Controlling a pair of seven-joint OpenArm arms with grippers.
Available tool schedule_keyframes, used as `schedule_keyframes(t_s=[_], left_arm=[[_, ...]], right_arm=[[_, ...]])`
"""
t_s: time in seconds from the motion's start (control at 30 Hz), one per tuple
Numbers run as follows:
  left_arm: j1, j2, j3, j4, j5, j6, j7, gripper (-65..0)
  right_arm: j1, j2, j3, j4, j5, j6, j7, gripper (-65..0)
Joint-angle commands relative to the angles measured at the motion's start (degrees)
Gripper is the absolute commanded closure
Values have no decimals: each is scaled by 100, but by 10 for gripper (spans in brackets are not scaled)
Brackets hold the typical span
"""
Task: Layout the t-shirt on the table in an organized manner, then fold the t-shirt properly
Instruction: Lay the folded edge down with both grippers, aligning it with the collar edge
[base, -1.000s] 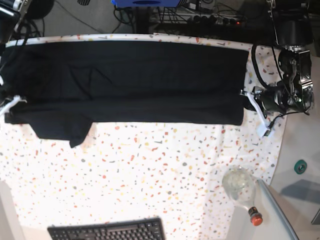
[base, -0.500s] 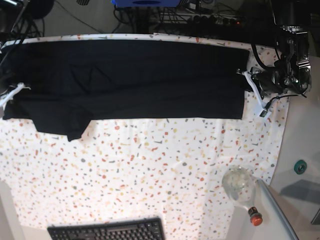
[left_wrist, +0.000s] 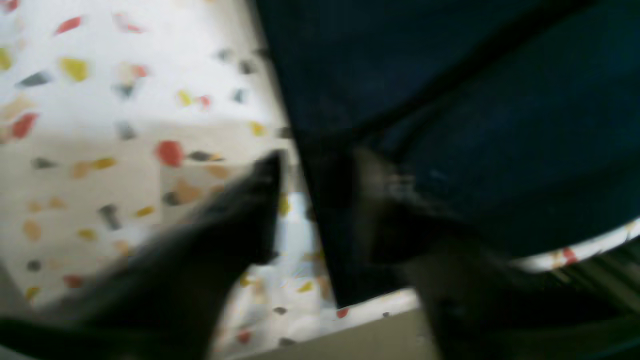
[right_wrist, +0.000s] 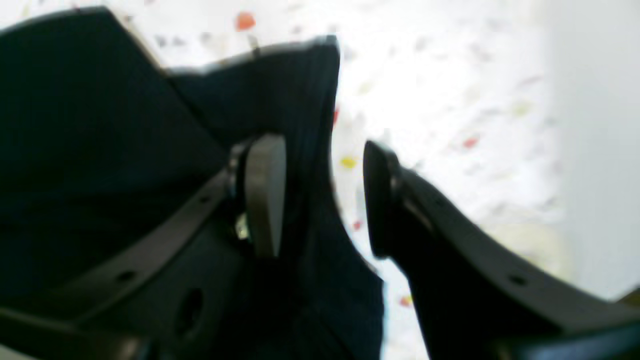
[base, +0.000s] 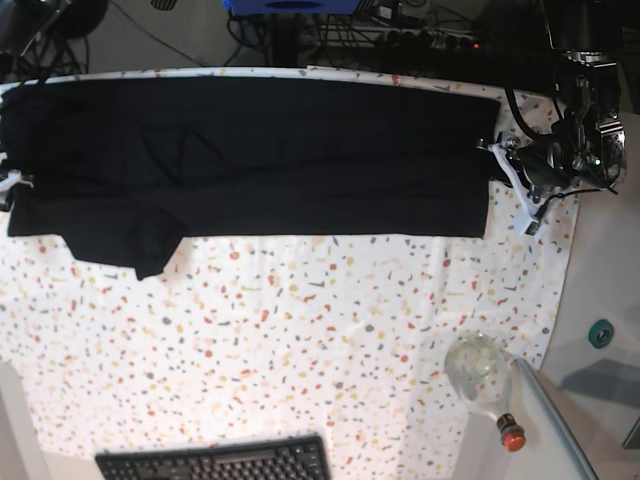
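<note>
The t-shirt (base: 250, 160) lies spread as a long black band across the far part of the table (base: 300, 340), with one sleeve hanging down from its lower edge towards the keyboard (base: 215, 462). At the shirt's end on the base view's right, the left gripper (left_wrist: 315, 200) has its jaws apart, one dark finger (left_wrist: 250, 210) on the speckled cloth and the other over the shirt's hem. At the shirt's opposite end, the right gripper (right_wrist: 325, 195) is also parted, with the shirt's edge standing loose between two dark fingers. A clear bottle (base: 482, 375) lies near the table's corner, well apart from the shirt.
</note>
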Motion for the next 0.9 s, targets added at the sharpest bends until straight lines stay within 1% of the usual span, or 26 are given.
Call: schedule_keyframes(t_s=[0.0, 0.03, 0.07, 0.1, 0.13, 0.17, 0.2, 0.23, 0.27, 0.3, 0.33, 0.37, 0.47, 0.57, 0.67, 0.77, 0.83, 0.87], left_arm=[[-23, -120, -359, 269, -17, 45, -74, -395], [30, -94, -588, 436, -35, 36, -74, -451], [38, -32, -764, 595, -35, 28, -74, -487], [38, 56, -913, 744, -35, 28, -74, -508], [38, 152, -1036, 876, -35, 19, -74, -513], [21, 258, -1036, 938, -35, 19, -74, -500], [-58, 354, -948, 955, -35, 19, -83, -469], [-137, 478, -781, 911, 18, 10, -83, -415], [-190, 557, -605, 797, 70, 10, -101, -342], [-243, 627, -447, 665, 150, 10, -180, -248], [-278, 689, -298, 533, 246, 28, -347, -135], [-296, 741, -122, 349, 405, 36, -602, 0], [-322, 891, 230, -302, 976, 36, -1261, 0], [-340, 935, 397, -786, 1372, 36, -1534, 0], [-331, 943, 397, -1067, 1433, 36, -1753, 0], [-322, 926, 388, -1120, 1433, 36, -1780, 0], [-331, 926, 388, -1058, 1416, 36, -1753, 0], [-340, 926, 379, -997, 1416, 36, -1745, 0]], right_arm=[[19, 40, 26, 299, 64, -2, -7, -249], [-7, -13, 26, 475, 64, -2, -77, -249], [-7, -30, 17, 545, 64, -2, -103, -249], [2, -30, 8, 536, 64, -2, -103, -249], [81, -30, -54, 440, 64, -2, -86, -249], [230, -13, -150, 273, 55, -2, -77, -245], [389, 84, -247, 18, 55, -2, -77, -224], [529, 181, -344, -316, 55, -2, -68, -182], [679, 251, -423, -607, 55, -2, -51, -129], [846, 313, -476, -905, 55, -2, 20, -62], [995, 365, -502, -1178, 55, -2, 117, 0], [1136, 409, -484, -1477, 55, -2, 231, 0], [1452, 612, -502, -2347, 47, -46, 477, 0], [1646, 849, -511, -3147, 47, -55, 723, 0], [1769, 1051, -493, -3886, 47, -63, 1066, 0], [1742, 1113, -493, -4018, 47, -248, 1180, 0], [1742, 1086, -484, -3859, 55, -257, 1145, 0], [1716, 1060, -484, -3596, 73, -257, 1101, 0]])
